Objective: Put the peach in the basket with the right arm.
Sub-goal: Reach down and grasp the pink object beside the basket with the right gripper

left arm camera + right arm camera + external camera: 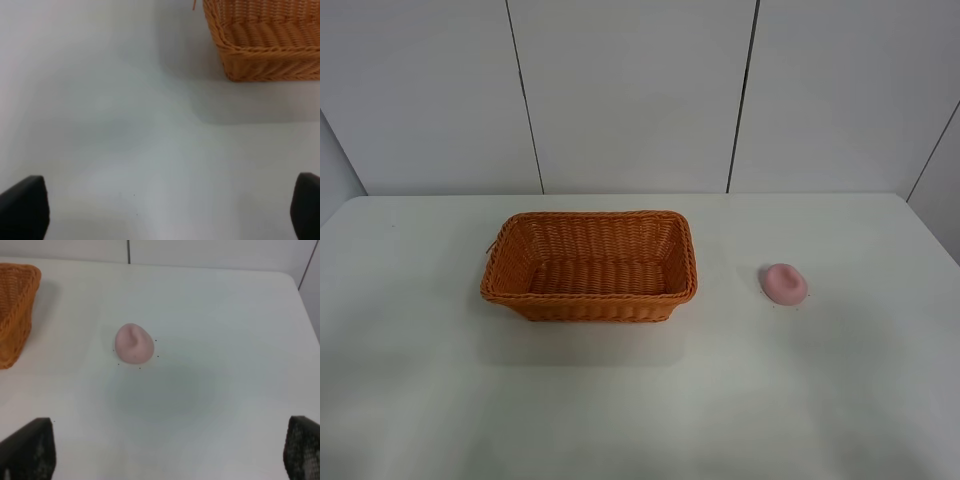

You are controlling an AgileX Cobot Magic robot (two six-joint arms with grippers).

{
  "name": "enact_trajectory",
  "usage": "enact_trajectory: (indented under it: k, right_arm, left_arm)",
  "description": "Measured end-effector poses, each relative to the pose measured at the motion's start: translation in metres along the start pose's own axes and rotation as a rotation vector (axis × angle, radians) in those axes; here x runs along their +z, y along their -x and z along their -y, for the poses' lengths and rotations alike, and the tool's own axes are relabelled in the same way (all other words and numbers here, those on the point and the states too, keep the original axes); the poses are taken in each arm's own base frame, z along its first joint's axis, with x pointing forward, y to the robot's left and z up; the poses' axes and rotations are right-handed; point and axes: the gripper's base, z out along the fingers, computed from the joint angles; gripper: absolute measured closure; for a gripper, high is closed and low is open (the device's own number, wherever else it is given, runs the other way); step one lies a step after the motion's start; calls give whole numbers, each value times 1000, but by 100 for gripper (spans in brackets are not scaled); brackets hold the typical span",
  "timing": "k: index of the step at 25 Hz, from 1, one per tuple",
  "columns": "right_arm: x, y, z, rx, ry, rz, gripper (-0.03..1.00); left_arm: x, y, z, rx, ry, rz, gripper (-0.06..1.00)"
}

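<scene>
The pink peach [784,284] lies on the white table to the right of the orange-brown wicker basket [590,266]; the two are well apart. No arm shows in the high view. In the right wrist view the peach [134,343] sits ahead of my right gripper [165,452], whose black fingertips [30,450] stand wide apart at the frame corners with nothing between them; the basket's edge [15,310] shows at the side. My left gripper [162,210] is open too, over bare table, with a basket corner [265,45] ahead of it.
The basket is empty inside. White wall panels rise behind the table [640,400]. The table's far edge runs just behind the basket, and its right edge [935,240] lies beyond the peach.
</scene>
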Motion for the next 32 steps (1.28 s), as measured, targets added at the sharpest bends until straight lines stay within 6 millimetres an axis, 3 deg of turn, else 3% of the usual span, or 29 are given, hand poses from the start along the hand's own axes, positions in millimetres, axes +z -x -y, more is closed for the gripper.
enact_trajectory:
  k: [13, 17, 21, 25, 32]
  right_arm:
    - [1, 1, 1, -4, -7, -11, 27]
    - [23, 15, 0, -5, -9, -153, 27]
    - [65, 42, -1, -5, -9, -346, 27]
    - [124, 69, -2, -3, -10, -513, 27]
    - [251, 85, -4, 9, -8, -765, 27]
  left_arm:
    - [0, 0, 0, 0, 0, 0, -5]
    - [0, 0, 0, 0, 0, 0, -5]
    - [0, 0, 0, 0, 0, 0, -5]
    - [0, 0, 0, 0, 0, 0, -5]
    - [0, 0, 0, 0, 0, 0, -5]
